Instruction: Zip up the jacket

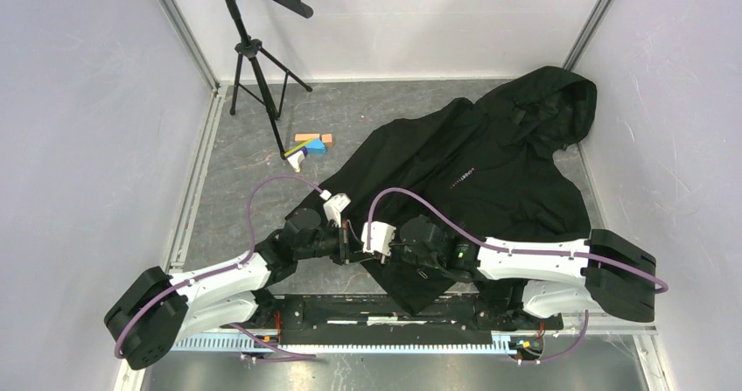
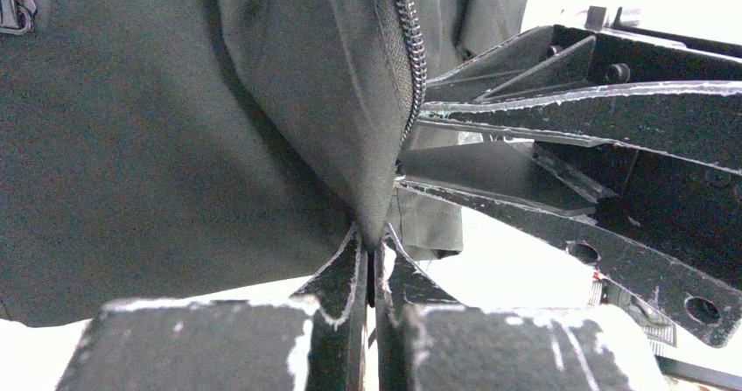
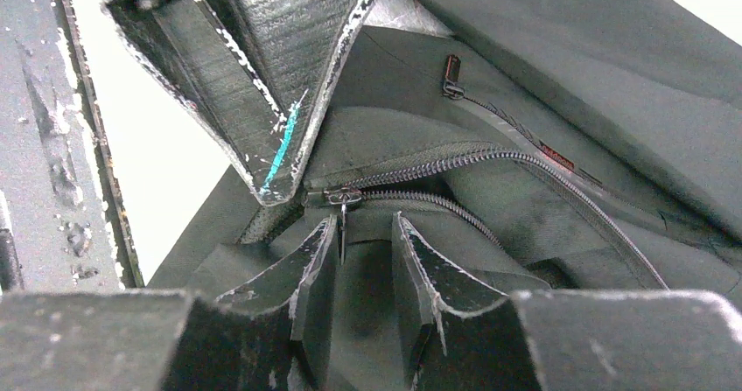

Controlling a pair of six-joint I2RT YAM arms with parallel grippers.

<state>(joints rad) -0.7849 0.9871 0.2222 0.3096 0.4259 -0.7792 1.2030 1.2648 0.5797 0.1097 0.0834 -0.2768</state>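
Observation:
The black hooded jacket (image 1: 490,168) lies across the table, hood at the far right, hem toward the arms. My left gripper (image 2: 372,249) is shut on the jacket's bottom edge beside the zip teeth (image 2: 409,59). My right gripper (image 3: 366,233) is open, its jaws on either side of the hanging zip pull tab (image 3: 343,225), with the slider (image 3: 337,197) just above. The two rows of zip teeth (image 3: 490,159) part to the right of the slider. In the top view both grippers (image 1: 363,247) meet at the jacket's bottom corner.
A black tripod with a perforated plate (image 1: 254,54) stands at the back left. Small coloured blocks (image 1: 311,143) lie left of the jacket. A slanted pocket zip pull (image 3: 451,76) shows above the main zip. The left gripper's finger (image 3: 262,85) crowds the right wrist view.

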